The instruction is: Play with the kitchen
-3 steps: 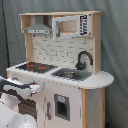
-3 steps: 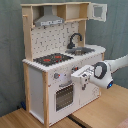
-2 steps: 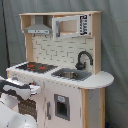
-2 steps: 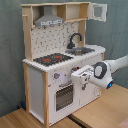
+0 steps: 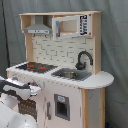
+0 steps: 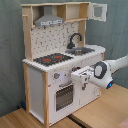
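Almost nothing has shifted since a second ago: I see the arm and the gripper (image 6: pixel 84 80) in the same pose at the front of the kitchen (image 6: pixel 37 82), with no visible change to the kitchen itself.

Kitchen position: it stands on a wooden tabletop (image 6: pixel 100 111) in front of a grey curtain backdrop (image 6: pixel 10 50), upright, white panels with light-wood frame. On its counter, the black-red hob (image 6: pixel 52 59) sits at the second exterior view's left of the sink (image 6: pixel 82 50), and the black faucet (image 6: pixel 75 39) arches over the back of the sink. Above the hob hangs the grey hood (image 6: pixel 49 21); beside the hood is the upper shelf (image 6: pixel 72 11) with a small open door (image 6: pixel 99 11) at its far end. Below the hob, knobs (image 6: pixel 56 76) sit on the front panel, and the oven door (image 6: pixel 64 96) is under them.

Gripper: in the second exterior view the white wrist (image 6: pixel 104 75) comes in from the second exterior view's right, level with the front panel just under the counter. The fingers point at one of the knobs on the kitchen's front panel. I cannot tell how far the jaws are apart or whether they hold that knob.

In the first exterior view the arm (image 5: pixel 15 91) lies low at the kitchen's front, below the hob (image 5: pixel 36 66).
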Available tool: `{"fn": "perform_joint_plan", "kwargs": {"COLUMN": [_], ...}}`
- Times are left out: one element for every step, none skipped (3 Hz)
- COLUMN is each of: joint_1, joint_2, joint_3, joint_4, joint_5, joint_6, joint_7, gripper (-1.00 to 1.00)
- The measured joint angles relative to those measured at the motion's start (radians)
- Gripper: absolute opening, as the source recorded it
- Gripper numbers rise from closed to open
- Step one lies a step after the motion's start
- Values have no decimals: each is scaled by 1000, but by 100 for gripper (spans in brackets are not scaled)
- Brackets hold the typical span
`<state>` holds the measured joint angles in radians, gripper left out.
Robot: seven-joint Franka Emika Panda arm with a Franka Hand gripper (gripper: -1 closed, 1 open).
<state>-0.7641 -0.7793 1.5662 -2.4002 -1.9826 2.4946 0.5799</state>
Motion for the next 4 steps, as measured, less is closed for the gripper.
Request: {"fn": "perform_joint_plan", "kwargs": {"joint_1": [-1,68,153,208], "joint_2": [3,2,0,0], "joint_3": [0,3,-29,-63], "joint_4": [0,-27,-64,-88], "joint_5": [8,64,89,130], "joint_6": [9,41,37,29], "joint_7": [108,138,110,50], "gripper": [100,100,100,100]}}
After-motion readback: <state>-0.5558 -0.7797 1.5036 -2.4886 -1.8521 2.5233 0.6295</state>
